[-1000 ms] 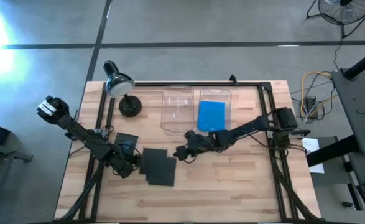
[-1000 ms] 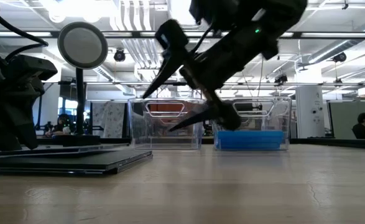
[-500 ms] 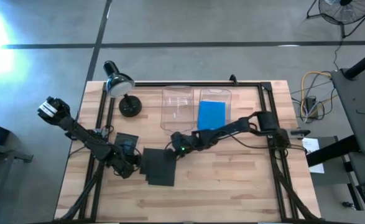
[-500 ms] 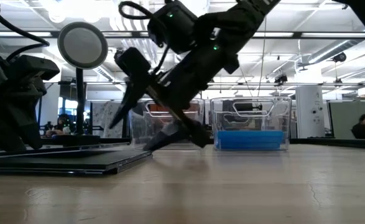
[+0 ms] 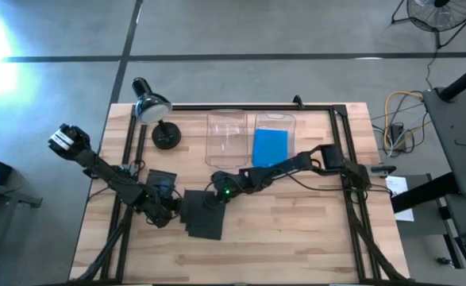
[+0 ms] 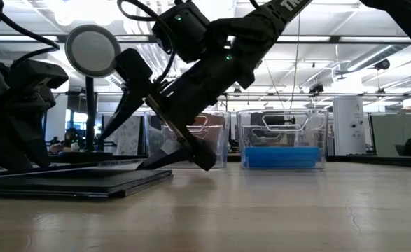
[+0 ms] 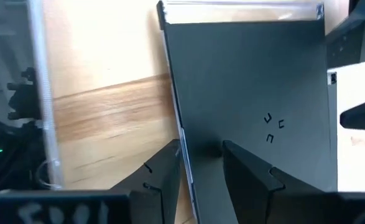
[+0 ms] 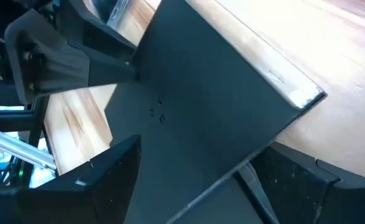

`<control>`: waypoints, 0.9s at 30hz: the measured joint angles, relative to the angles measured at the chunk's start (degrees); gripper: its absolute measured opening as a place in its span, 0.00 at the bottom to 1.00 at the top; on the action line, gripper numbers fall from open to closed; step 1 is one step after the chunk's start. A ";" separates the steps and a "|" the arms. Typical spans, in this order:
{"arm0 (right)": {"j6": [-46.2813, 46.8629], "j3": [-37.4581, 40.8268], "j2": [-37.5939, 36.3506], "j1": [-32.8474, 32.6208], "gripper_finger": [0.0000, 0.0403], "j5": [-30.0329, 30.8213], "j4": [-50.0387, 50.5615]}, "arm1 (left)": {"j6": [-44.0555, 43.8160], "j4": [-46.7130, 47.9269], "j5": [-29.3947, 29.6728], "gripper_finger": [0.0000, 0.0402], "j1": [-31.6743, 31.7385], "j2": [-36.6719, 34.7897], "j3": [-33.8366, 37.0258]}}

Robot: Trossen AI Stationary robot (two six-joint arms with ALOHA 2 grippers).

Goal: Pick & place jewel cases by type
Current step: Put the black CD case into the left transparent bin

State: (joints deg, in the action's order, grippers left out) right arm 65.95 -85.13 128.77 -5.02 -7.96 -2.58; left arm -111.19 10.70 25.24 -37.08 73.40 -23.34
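Dark jewel cases (image 5: 203, 214) lie stacked flat on the wood at the table's left. My left gripper (image 5: 172, 210) is part open at the left edge of the top dark case (image 7: 250, 81). My right gripper (image 5: 209, 199) reaches in from the right, slanting down and open. Its two fingers stand on either side of a corner of that case (image 8: 219, 106); I cannot tell whether they touch it. A blue jewel case (image 5: 270, 147) lies flat in the right clear bin (image 5: 275, 121). My left gripper stands astride the top dark case's edge (image 7: 186, 158), one finger (image 7: 247, 171) over the dark face and the other (image 7: 159, 182) beside the edge. The fingers slant down from the table's left. The case lies flat on the stack.
A second clear bin (image 5: 226, 139) stands left of the one with the blue case. A desk lamp (image 5: 152, 105) stands at the far left, its base (image 5: 166, 137) on the wood. Black rails (image 5: 340, 151) frame the table. Bare wood (image 5: 296, 222) stretches to the near right.
My right gripper has gone toward the table's left edge and down, from in front of the bins to the dark stack, and has stayed open. The cases have kept still.
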 joint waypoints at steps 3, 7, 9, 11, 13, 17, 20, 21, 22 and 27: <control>-0.16 -0.03 -0.37 0.04 0.71 -0.40 -0.89 | 0.02 -0.24 -0.07 0.26 0.00 0.01 -0.01; -0.52 -0.03 -1.09 0.02 0.66 -2.56 -2.38 | 0.15 -1.64 -0.02 0.26 -0.01 0.03 0.01; -0.44 -0.03 -1.11 -0.06 0.62 -3.52 -2.46 | 1.46 -3.28 0.71 0.26 -0.02 0.07 0.01; -0.35 0.03 -1.11 -0.07 0.58 -4.21 -2.27 | 3.44 -4.86 1.86 0.26 -0.02 0.05 0.00; -0.08 0.03 -1.11 -0.07 0.55 -4.63 -2.30 | 4.36 -5.04 3.03 0.26 -0.02 0.03 -0.21; 0.33 0.04 -1.71 -0.07 0.49 -5.48 -2.30 | 4.80 -5.27 3.96 0.26 -0.02 -0.10 -0.58; 0.20 0.06 -2.93 -0.07 0.46 -6.67 -2.25 | 6.34 -5.35 4.08 0.26 -0.03 -0.22 -1.20; 0.20 0.04 -3.32 -0.07 0.45 -7.05 -2.33 | 6.90 -5.36 4.09 0.26 -0.10 -0.35 -1.44; 0.25 0.02 -3.84 -0.07 0.43 -7.27 -2.31 | 7.79 -5.28 4.14 0.26 -0.13 -0.51 -1.75; 0.34 0.06 -5.51 -0.02 0.36 -8.32 -2.19 | 13.44 -5.29 5.19 0.26 -0.15 -2.06 -4.02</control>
State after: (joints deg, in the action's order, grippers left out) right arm 66.30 -85.08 123.26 -5.04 -16.28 -4.77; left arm -97.75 5.41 30.43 -37.23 71.34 -27.36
